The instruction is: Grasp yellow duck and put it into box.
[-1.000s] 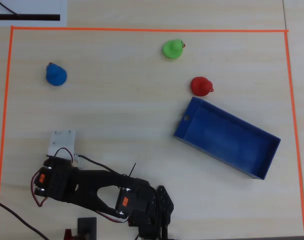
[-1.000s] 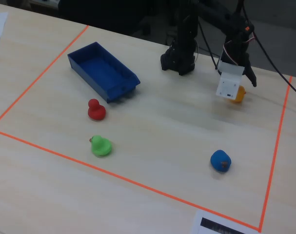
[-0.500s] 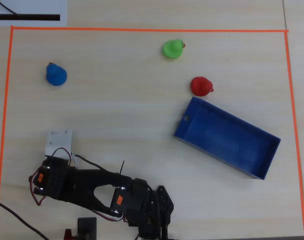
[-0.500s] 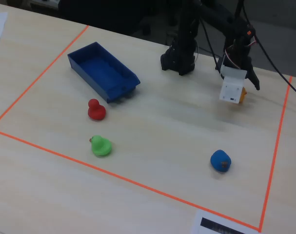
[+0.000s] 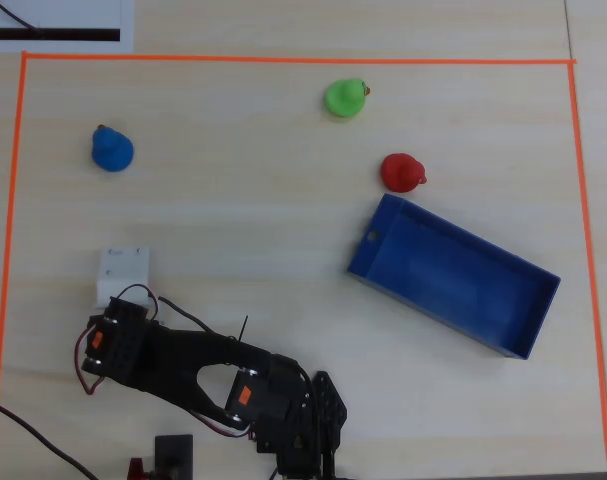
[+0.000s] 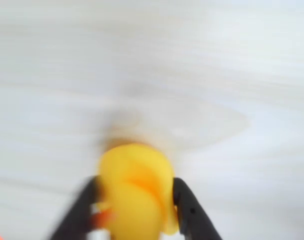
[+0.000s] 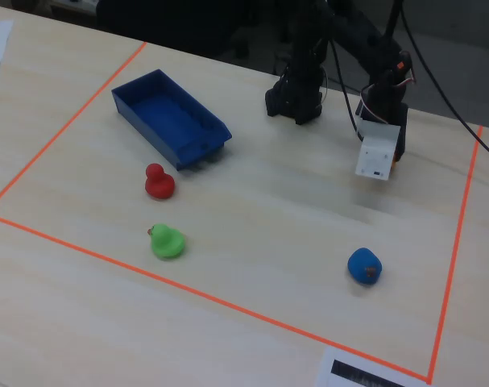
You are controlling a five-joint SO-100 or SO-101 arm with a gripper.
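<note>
In the wrist view the yellow duck (image 6: 136, 192) sits between my two black fingers (image 6: 188, 207), which press on both of its sides. The picture is blurred. My gripper (image 6: 135, 186) is shut on the duck over bare light wood. In the overhead view the wrist's black motor (image 5: 123, 276) covers the duck and the fingertips at the left. The fixed view shows the wrist's white housing (image 7: 377, 151) at the right, with the duck hidden. The dark-blue box (image 5: 453, 285) lies empty at the right of the overhead view, far from the gripper. It also shows in the fixed view (image 7: 167, 117).
A red duck (image 5: 401, 172) stands just beyond the box's short side with the hole. A green duck (image 5: 345, 97) and a blue duck (image 5: 112, 149) stand farther back. Orange tape (image 5: 283, 60) frames the work area. The arm's base (image 5: 298, 430) and cables are at the bottom edge.
</note>
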